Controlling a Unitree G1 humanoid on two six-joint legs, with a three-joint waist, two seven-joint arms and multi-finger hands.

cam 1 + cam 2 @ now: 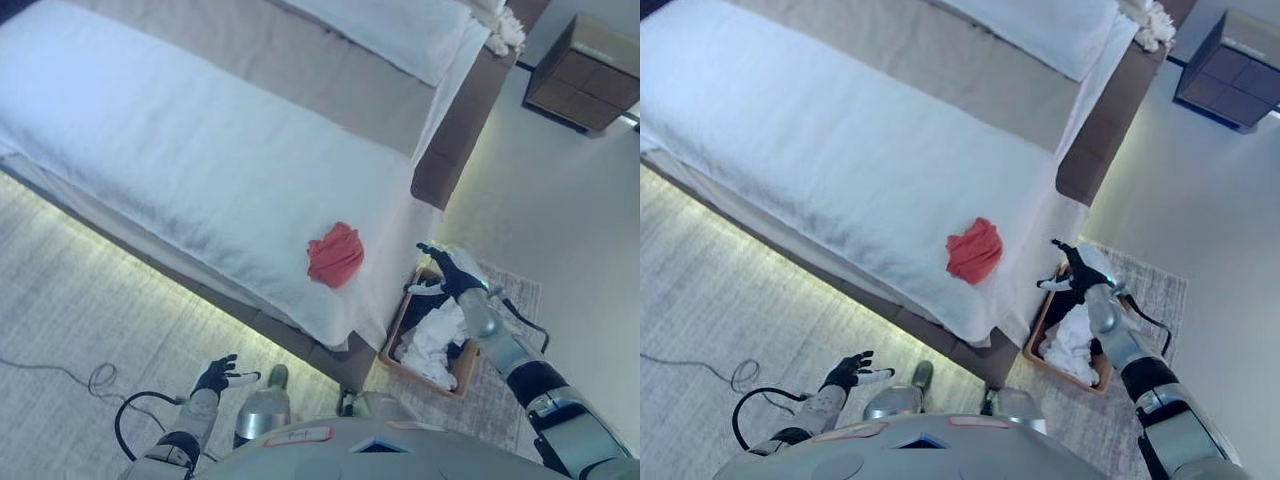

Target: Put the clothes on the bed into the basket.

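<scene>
Right hand (450, 272) hovered above the basket (398, 333) with fingers spread, holding nothing; white clothes (432, 343) lay inside it. One red garment (335, 254) remained on the bed (180, 150) near its corner. Left hand (216, 375) hung relaxed and empty above the carpet (70, 300).

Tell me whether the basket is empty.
Not empty: white clothes lie inside the brown basket on the floor beside the bed.
</scene>
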